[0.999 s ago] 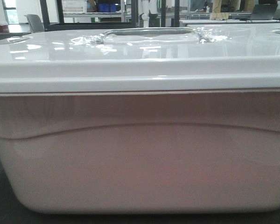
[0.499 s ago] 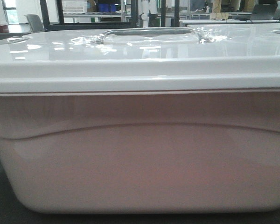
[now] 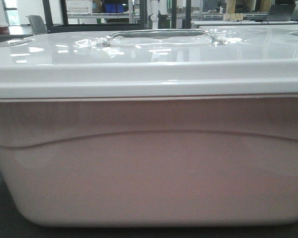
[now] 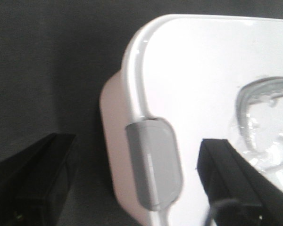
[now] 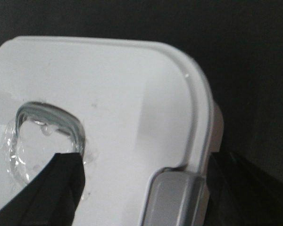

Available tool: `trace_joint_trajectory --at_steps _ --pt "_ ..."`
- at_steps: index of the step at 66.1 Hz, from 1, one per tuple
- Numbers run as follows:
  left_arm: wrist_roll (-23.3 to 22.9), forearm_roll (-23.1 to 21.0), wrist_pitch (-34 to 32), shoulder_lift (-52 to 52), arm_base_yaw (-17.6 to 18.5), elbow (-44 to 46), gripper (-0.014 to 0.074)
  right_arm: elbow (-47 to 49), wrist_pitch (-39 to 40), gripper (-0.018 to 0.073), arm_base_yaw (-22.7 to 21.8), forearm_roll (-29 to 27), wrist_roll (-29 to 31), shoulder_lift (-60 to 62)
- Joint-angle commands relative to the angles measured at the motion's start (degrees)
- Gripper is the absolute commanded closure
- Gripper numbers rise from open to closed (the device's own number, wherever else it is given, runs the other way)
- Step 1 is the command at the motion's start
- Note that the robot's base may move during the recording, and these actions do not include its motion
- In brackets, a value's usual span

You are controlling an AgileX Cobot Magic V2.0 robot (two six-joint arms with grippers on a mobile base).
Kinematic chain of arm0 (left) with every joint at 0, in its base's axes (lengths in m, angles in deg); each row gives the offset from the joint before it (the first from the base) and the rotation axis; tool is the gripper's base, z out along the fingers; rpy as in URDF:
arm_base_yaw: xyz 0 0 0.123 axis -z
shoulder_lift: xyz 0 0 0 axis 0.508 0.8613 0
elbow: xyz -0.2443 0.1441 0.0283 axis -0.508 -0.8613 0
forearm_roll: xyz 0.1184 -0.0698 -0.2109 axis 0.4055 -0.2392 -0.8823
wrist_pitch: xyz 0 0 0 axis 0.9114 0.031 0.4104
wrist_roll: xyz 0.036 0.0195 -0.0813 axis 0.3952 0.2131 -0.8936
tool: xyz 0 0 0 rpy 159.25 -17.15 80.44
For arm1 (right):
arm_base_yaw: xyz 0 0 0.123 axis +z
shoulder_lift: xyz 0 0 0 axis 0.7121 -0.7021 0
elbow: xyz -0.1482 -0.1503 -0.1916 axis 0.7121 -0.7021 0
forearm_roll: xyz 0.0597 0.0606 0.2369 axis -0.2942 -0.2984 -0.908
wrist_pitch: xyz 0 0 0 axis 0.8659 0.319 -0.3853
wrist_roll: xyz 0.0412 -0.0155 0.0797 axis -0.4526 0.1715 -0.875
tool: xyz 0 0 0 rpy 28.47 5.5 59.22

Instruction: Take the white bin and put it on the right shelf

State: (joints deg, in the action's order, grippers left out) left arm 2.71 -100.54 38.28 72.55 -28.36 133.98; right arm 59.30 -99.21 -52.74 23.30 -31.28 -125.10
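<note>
White bin (image 3: 149,168) sits on dark surface (image 4: 47,61), lid (image 3: 149,54) on. Left gripper (image 4: 137,186) spread wide, hovering above bin's grey end latch (image 4: 153,165). Right gripper (image 5: 146,188) likewise spread, hovering above opposite latch (image 5: 172,200).

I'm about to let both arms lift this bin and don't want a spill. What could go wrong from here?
1. The left end effector and right end effector are open, each above a grey latch. Lowering and squeezing there might pop a latch, letting the lid separate from the bin.
2. The lid is glossy, so the fingers could slip.
3. Uneven closing might tilt the bin.
</note>
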Motion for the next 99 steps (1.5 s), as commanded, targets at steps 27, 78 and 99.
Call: trace_joint_trajectory --at_steps 27,78,99 --pt "15.1 -22.8 10.8 3.8 -13.3 -3.5 0.018 -10.6 -6.0 -0.0071 -5.7 -11.8 11.4 0.3" --pt "25.6 -30.9 11.0 3.8 -13.2 -16.8 0.018 -16.7 -6.0 -0.0071 -5.7 -17.0 14.2 3.2" --pt "25.6 -29.0 11.0 3.8 -11.2 -16.8 0.018 -16.7 -6.0 -0.0071 -2.7 -17.5 14.2 3.2"
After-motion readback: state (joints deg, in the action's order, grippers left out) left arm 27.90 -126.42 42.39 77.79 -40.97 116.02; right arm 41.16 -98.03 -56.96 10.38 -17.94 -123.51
